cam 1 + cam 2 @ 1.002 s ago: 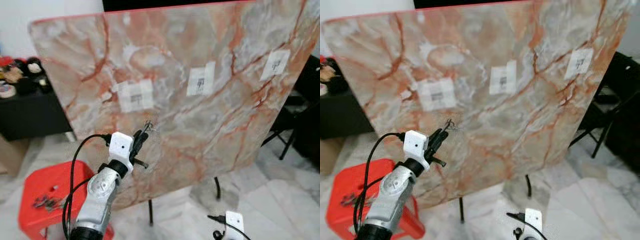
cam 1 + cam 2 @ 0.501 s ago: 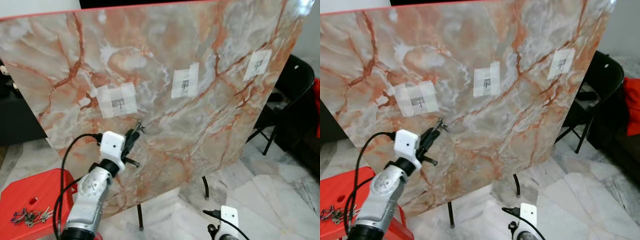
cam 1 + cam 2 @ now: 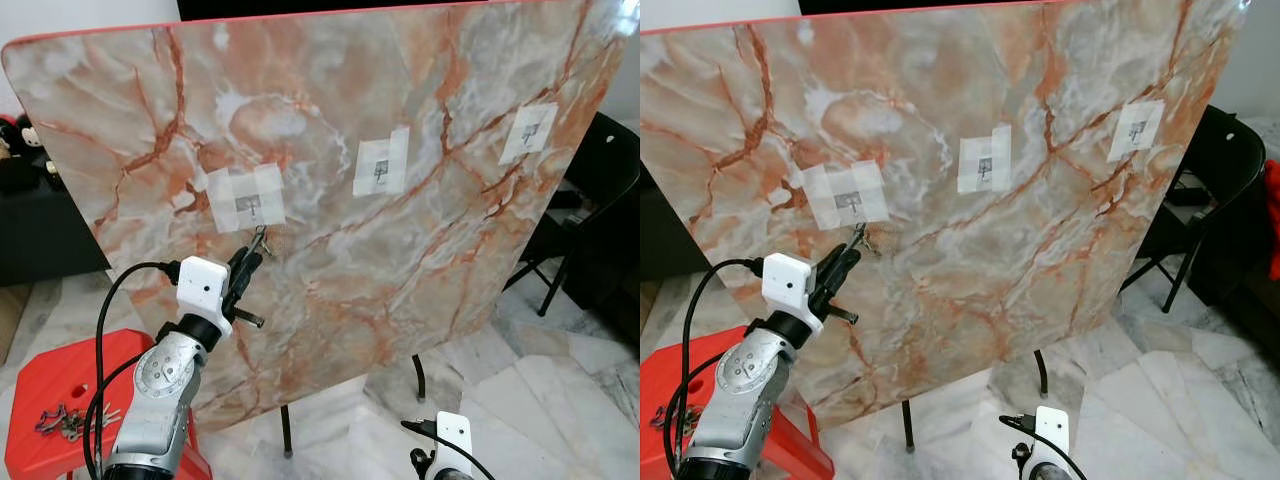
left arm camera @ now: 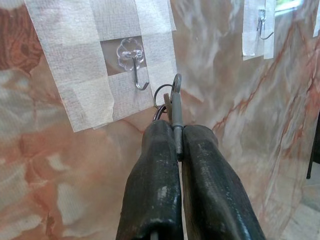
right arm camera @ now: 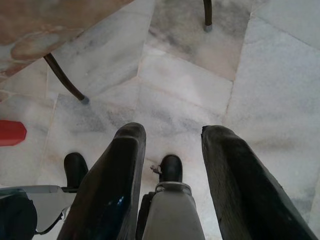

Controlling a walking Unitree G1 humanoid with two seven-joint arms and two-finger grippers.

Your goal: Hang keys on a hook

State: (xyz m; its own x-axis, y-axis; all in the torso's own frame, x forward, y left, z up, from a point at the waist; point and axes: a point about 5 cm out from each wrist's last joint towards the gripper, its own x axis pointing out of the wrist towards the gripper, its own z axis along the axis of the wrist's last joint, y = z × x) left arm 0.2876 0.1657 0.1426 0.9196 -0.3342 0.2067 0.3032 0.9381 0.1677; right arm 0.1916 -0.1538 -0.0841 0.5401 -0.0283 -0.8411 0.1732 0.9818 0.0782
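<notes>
Pale marble floor (image 3: 560,380), red stool (image 3: 60,400), black chair (image 3: 1230,170).

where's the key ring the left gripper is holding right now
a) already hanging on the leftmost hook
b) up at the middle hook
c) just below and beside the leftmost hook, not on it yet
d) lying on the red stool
c: the left gripper is shut on the key ring, which sits just beside and below the curved tip of the leftmost hook on the marble board, not yet looped over it.
</notes>
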